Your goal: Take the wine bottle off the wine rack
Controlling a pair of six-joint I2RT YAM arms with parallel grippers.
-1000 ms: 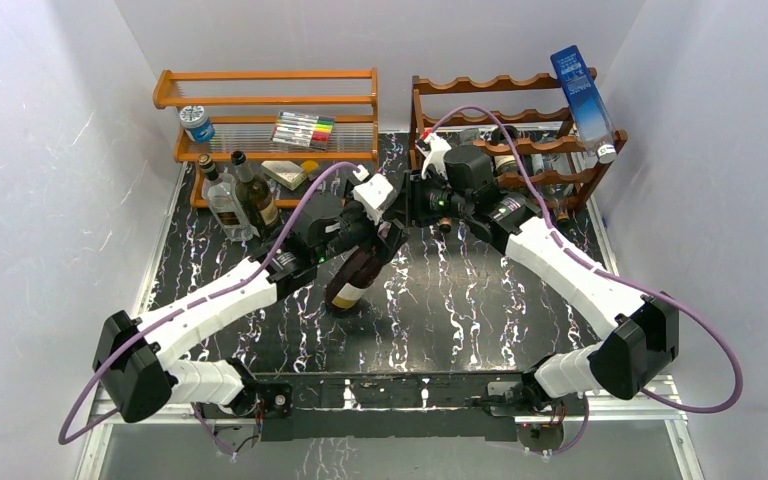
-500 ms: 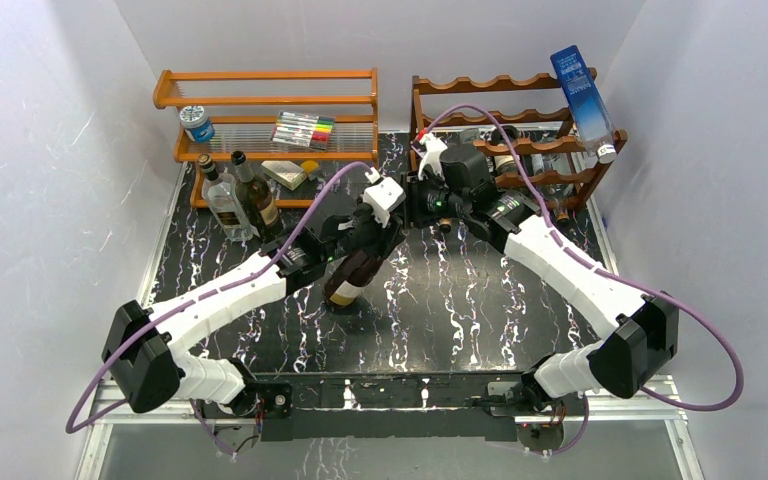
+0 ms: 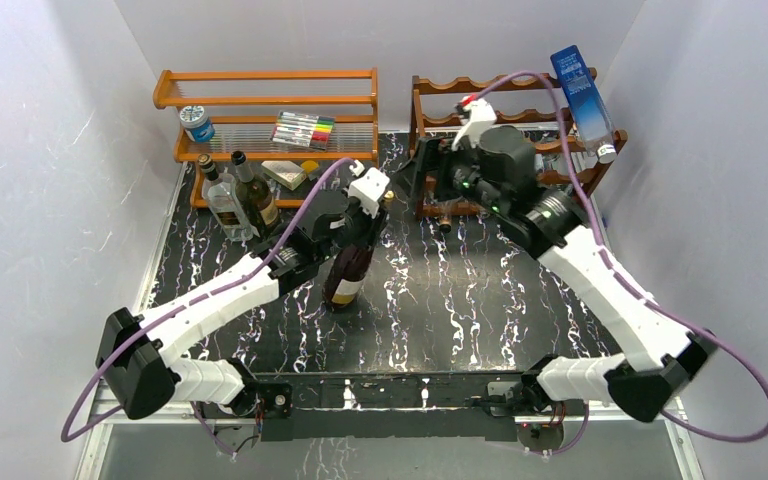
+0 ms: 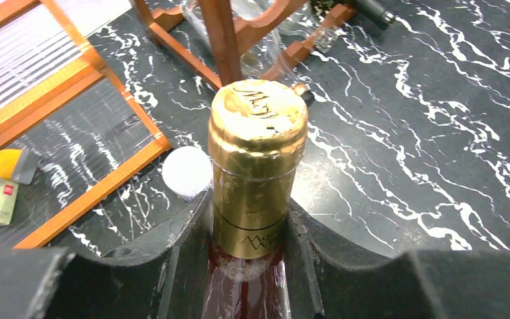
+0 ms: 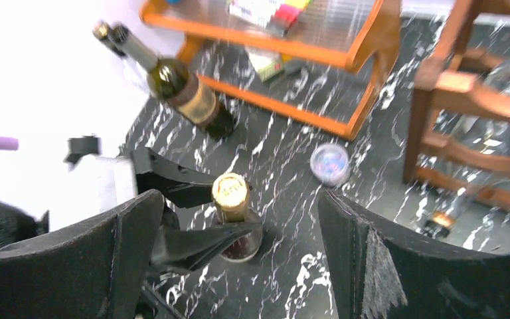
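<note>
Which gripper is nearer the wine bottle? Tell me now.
Left. The left gripper is shut on the neck of the wine bottle; the right gripper is open, apart from it, toward the wine rack.

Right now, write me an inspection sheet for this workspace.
Surface: black marbled table.
Job's things: wine bottle is held tilted over the table, off the wine rack; other bottles lie in the rack.
Clutter: orange shelf with marker pack and jar; two bottles beside it; blue carton atop the rack; small round lid on the table.
End effectors: left end effector shut on the wine bottle's neck; right end effector open, empty.
Cables: purple cables loop along both arms.
Surroundings: white walls.
</note>
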